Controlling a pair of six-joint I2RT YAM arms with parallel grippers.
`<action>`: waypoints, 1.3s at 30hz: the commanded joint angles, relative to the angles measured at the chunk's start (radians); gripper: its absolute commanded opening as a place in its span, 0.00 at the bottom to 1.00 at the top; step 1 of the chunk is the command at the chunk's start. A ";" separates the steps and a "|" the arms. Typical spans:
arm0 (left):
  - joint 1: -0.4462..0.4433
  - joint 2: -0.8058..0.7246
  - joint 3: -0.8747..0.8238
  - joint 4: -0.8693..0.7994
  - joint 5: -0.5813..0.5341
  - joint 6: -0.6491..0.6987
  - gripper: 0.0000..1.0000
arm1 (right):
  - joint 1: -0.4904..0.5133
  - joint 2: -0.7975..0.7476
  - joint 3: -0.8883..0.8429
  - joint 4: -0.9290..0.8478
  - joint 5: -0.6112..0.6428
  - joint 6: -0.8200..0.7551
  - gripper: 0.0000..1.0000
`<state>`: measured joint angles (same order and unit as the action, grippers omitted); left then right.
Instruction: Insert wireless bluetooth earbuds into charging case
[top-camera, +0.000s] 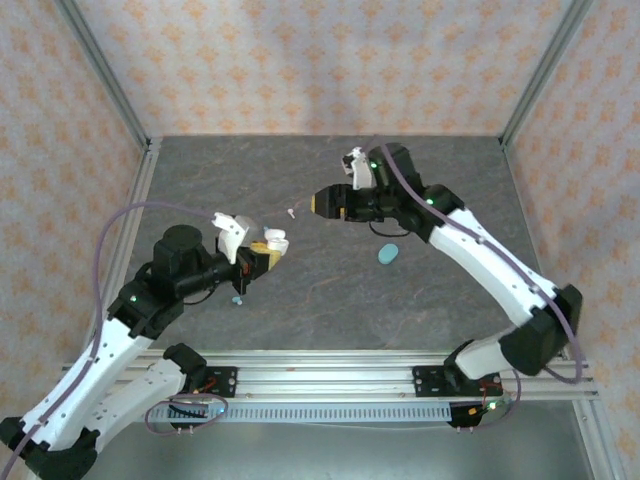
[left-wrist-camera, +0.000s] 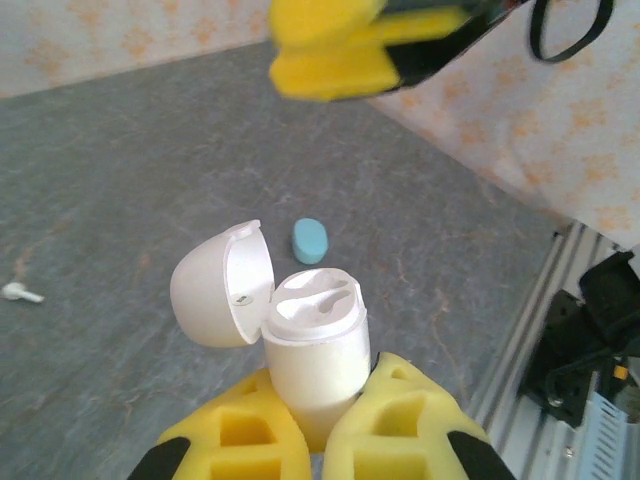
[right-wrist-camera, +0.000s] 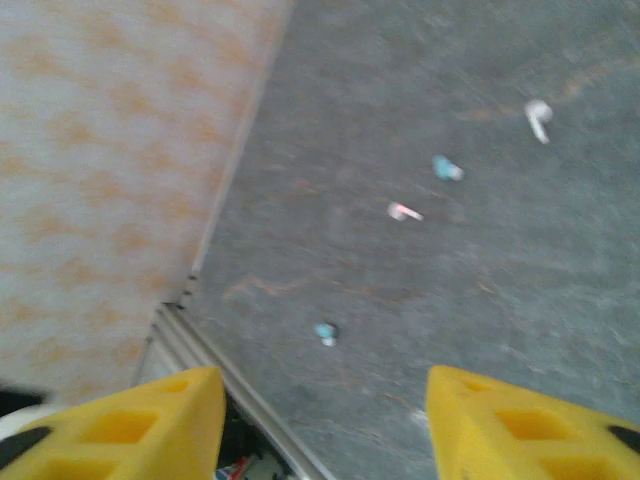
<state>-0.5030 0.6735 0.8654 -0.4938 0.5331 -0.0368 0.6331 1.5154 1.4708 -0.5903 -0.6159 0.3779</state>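
Wireless bluetooth earbuds (right-wrist-camera: 404, 211), four tiny plastic buds, all lie loose on the grey stone-patterned tabletop (top-camera: 190, 180). On the left, the left gripper (top-camera: 266, 250) is clenched on the lower body of a small white plastic charging case (left-wrist-camera: 315, 340), held upright between its yellow fingers (left-wrist-camera: 235, 435). The case's rounded lid (left-wrist-camera: 215, 285) is swung open to the left on its hinge, and the two moulded sockets face up. One teal bud (top-camera: 238, 299) rests on the table just on the near side of that gripper. Toward the middle, a white stemmed bud (top-camera: 291, 212) lies between the two grippers, apart from both. Right of it is the right gripper (top-camera: 320, 202), released, its yellow fingers spread wide with only table between them. Its blurred wrist view looks down on the four buds, teal and white by turns, strung out well apart. A closed teal oval plastic case (top-camera: 388, 254) sits on the table near the right arm (top-camera: 480, 250)
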 joint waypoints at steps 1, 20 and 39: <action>0.005 -0.040 0.038 -0.088 -0.075 0.041 0.00 | 0.020 0.120 0.066 -0.150 0.136 -0.009 0.50; 0.005 -0.229 -0.018 -0.188 -0.132 -0.011 0.00 | 0.265 0.913 0.875 -0.361 0.254 -0.319 0.39; 0.005 -0.248 -0.065 -0.142 -0.103 -0.069 0.00 | 0.301 1.081 0.979 -0.187 0.284 -0.398 0.44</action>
<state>-0.5030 0.4259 0.8066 -0.6678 0.4179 -0.0853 0.9344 2.5847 2.4561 -0.8337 -0.3622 0.0158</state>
